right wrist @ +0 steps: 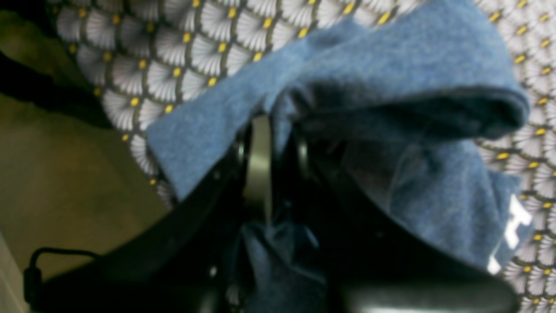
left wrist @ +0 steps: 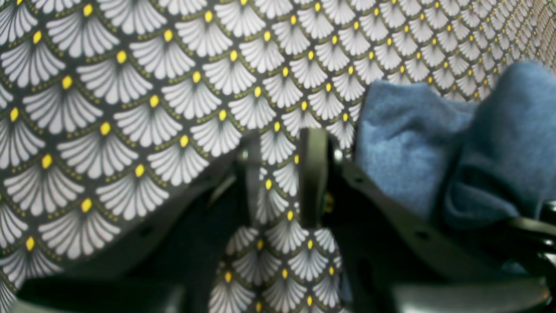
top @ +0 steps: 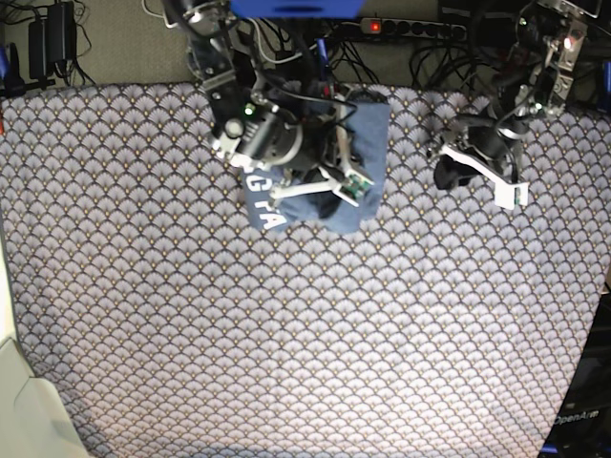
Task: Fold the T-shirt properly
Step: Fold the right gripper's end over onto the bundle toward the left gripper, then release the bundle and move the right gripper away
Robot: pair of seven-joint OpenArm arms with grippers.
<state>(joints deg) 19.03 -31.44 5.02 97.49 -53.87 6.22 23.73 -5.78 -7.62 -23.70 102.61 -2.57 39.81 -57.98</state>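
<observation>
The slate-blue T-shirt (top: 368, 134) lies bunched near the table's far edge, with white lettering (top: 267, 215) showing on its near-left part. My right gripper (right wrist: 277, 150) is slightly open around a fold of the T-shirt (right wrist: 391, 65), and cloth hangs down between and around its fingers. In the base view this gripper (top: 329, 202) sits over the bunched shirt. My left gripper (left wrist: 280, 174) is open and empty, well above the table cover, with the T-shirt (left wrist: 417, 143) just to its right. In the base view it (top: 447, 174) is apart from the shirt.
The scallop-patterned table cover (top: 286, 334) spans the whole table. The table's far edge and the brown floor (right wrist: 52, 174) lie close to the left of the right gripper. Cables and a power strip (top: 410, 29) run behind the table.
</observation>
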